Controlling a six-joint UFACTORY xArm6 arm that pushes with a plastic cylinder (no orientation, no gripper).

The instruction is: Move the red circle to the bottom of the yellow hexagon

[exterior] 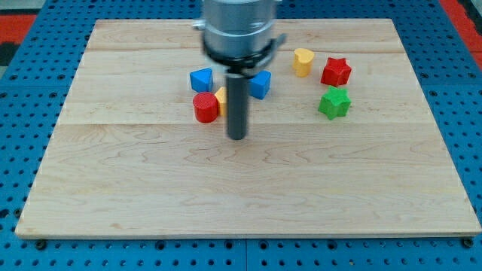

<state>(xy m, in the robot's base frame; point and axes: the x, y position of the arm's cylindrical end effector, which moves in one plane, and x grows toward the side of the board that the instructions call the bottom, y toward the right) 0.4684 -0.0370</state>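
Note:
The red circle (205, 108) sits on the wooden board, left of centre. The yellow hexagon (221, 98) is right beside it on its right, touching it and mostly hidden behind my rod. My tip (237, 137) rests on the board just below and to the right of both blocks, apart from the red circle.
A blue block (201, 79) lies above the red circle. A blue block (260, 84) lies right of the rod. A yellow heart (303, 62), a red star (336, 72) and a green star (334, 103) stand at the upper right. The board (248, 196) lies on a blue pegboard.

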